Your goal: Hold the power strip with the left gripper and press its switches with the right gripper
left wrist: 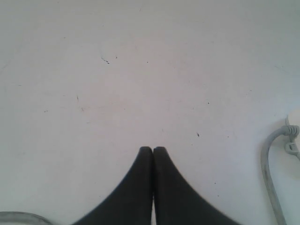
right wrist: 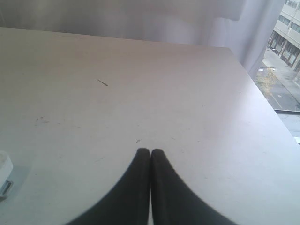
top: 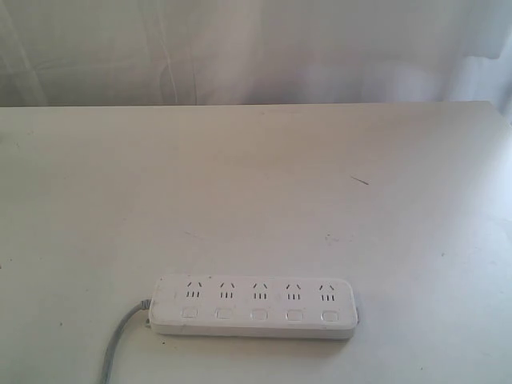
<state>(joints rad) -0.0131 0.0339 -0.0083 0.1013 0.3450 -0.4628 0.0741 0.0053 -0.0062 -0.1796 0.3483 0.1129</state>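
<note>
The long white power strip [top: 254, 307] lies flat near the table's front edge, its five switches [top: 259, 314] in a row along the near side and its grey cord [top: 118, 342] running off at the left. Neither arm shows in the exterior view. My left gripper [left wrist: 153, 149] is shut with nothing in it, above bare table, and the cord [left wrist: 269, 173] and the strip's end [left wrist: 295, 117] sit at the edge of that view. My right gripper [right wrist: 150, 151] is shut and empty too; a corner of the strip [right wrist: 4, 171] shows at that view's edge.
The white table [top: 256, 192] carries a thin dark mark [top: 359, 180]. A white curtain [top: 256, 48] hangs behind its far edge. In the right wrist view the table's edge [right wrist: 267, 98] runs beside a window onto a street.
</note>
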